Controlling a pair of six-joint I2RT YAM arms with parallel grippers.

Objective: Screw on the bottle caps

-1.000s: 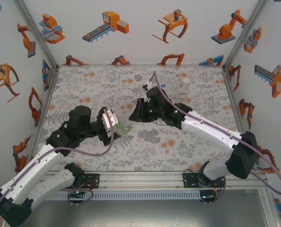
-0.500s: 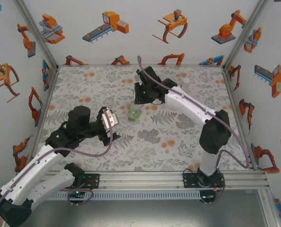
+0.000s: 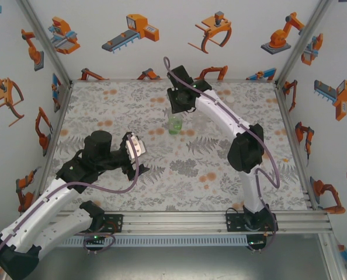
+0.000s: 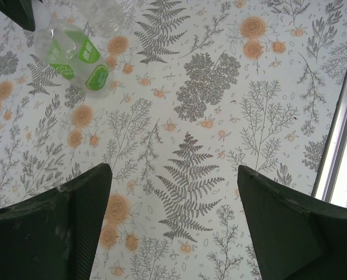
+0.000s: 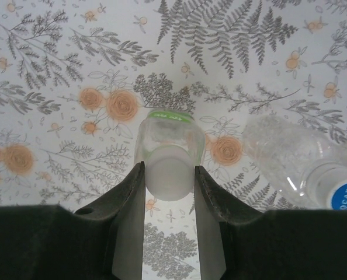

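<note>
Green at its label, the clear bottle (image 5: pixel 170 135) is clamped by the right pincer (image 5: pixel 169 175), while the left pincer (image 4: pixel 173 172), well apart from it, is held open.

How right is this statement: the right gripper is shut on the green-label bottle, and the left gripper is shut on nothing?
One part is wrong: the left gripper is open, not shut; the left wrist view shows its fingers wide apart over the table. The rest stands: the right gripper is shut on the green-label bottle.
</note>
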